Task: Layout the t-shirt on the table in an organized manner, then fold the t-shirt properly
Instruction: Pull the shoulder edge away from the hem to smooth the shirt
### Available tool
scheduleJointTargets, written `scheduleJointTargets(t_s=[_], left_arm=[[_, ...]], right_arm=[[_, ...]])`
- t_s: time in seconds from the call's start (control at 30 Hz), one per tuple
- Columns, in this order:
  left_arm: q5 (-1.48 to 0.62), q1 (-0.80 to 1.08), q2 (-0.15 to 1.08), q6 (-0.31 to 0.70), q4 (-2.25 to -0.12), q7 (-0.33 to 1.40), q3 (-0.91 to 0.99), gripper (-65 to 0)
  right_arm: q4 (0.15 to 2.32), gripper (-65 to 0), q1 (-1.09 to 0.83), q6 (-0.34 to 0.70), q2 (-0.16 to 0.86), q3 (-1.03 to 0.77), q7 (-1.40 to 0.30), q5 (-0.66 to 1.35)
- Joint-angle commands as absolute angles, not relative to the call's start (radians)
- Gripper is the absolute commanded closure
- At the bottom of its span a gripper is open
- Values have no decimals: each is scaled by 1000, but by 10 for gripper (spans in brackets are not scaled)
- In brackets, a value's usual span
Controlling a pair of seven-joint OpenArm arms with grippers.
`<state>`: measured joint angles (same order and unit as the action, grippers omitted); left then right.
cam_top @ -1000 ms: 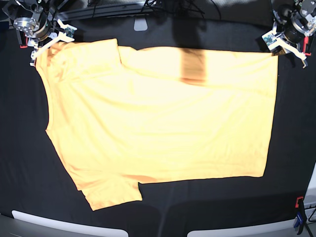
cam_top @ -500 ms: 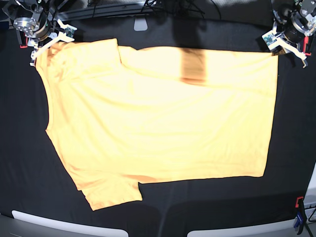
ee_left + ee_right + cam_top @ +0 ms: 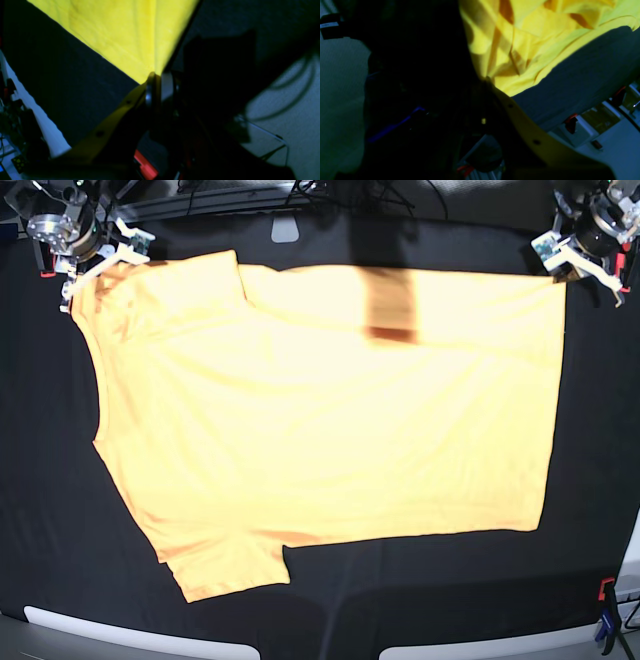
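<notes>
T-shirt [image 3: 330, 420] spread wide over the black counter [image 3: 50, 530], upper edge taut between both arms, one sleeve jutting at lower left of base view; left gripper [image 3: 158, 80] clamped on one upper corner, right gripper [image 3: 486, 83] clamped on the opposite corner

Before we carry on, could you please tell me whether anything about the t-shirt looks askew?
Yes: a flap of the t-shirt, apparently a sleeve, juts out at the lower left of the base view, while the lower right ends in a plain corner, so the outline looks lopsided.
</notes>
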<state>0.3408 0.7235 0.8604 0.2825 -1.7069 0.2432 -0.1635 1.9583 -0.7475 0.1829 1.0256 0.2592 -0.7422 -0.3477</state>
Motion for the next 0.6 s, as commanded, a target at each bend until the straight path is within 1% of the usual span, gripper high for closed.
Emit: scheduleJointTargets(t_s=[0.0,0.17,0.4,0.57], left_arm=[[344,759,868,344,-1704,292,-171,0],[366,786,871,344,-1729,292,-171,0],[366,852,924,344,-1803,327,-171,0],[366,859,931,343,-1820,329,-171,0]], right_arm=[[1971,0,-765,183,1058,249,-763,-363],[1971,0,-813,176,1097,249,-794,-368],[1971,0,-815,176,1097,249,-807,-367],[1971,0,-818,176,1097,249,-813,-366]])
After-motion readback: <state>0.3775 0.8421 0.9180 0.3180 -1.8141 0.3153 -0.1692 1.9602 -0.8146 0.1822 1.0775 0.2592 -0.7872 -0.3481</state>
